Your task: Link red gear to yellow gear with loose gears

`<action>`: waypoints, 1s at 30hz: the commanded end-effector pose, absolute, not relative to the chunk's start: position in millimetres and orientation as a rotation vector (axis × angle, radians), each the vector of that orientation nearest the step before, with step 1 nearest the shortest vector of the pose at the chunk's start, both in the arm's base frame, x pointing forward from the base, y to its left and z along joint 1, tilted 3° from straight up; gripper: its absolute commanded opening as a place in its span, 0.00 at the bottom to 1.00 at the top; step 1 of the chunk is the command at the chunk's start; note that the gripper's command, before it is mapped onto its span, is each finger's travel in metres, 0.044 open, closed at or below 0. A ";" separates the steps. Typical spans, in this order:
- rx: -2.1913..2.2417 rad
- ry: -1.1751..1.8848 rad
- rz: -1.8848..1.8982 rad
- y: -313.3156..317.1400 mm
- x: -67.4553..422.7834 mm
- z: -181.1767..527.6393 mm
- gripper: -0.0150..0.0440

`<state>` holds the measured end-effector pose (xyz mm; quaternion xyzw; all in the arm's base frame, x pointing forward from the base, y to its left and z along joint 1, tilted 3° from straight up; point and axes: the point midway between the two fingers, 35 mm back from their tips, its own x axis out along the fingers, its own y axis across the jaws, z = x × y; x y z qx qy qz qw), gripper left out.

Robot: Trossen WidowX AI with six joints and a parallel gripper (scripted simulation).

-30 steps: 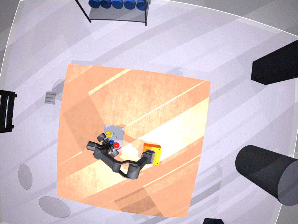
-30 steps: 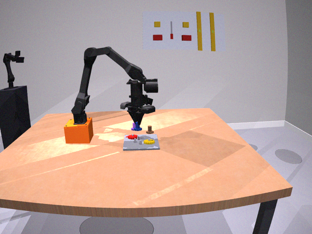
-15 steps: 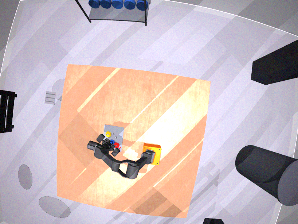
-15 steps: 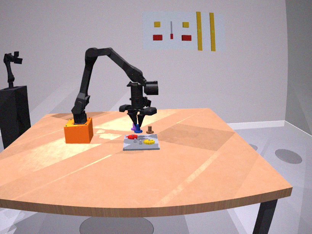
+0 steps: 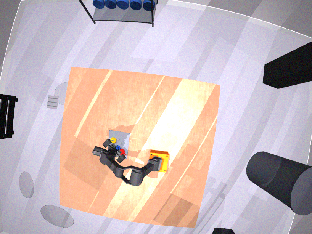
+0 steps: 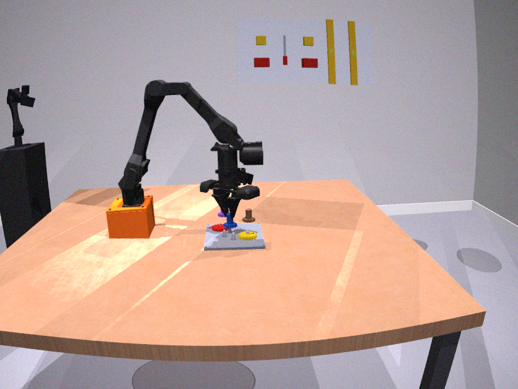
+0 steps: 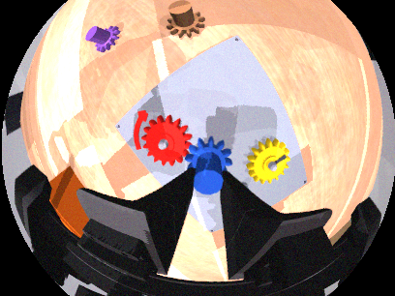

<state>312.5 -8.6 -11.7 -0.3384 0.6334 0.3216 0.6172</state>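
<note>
Gripping the handle of one blue gear, the claw is held over the grey board. In the wrist view, one red gear is seen just left of the claw's tips, marked on its far side by one red arrow; one yellow gear with a black stripe is seen to their right. Beyond the board from the claw, one purple gear and one brown gear are stood on the table. Below the claw, two bare pegs are made out in the exterior view, a left peg and a right peg. The purple gear is partly hidden behind the claw there; whether the blue and red teeth are touching cannot be told
</note>
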 end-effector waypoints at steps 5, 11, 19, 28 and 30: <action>-0.623 1.514 0.576 -9.6 309.9 -25.2 0.25; -0.536 1.535 0.487 -10.3 310.0 -23.4 0.25; -0.634 1.511 0.588 -9.7 310.6 -25.1 0.25; -0.827 1.448 0.786 -9.6 309.7 -26.9 0.25; -0.868 1.432 0.828 -9.9 309.6 -27.4 0.25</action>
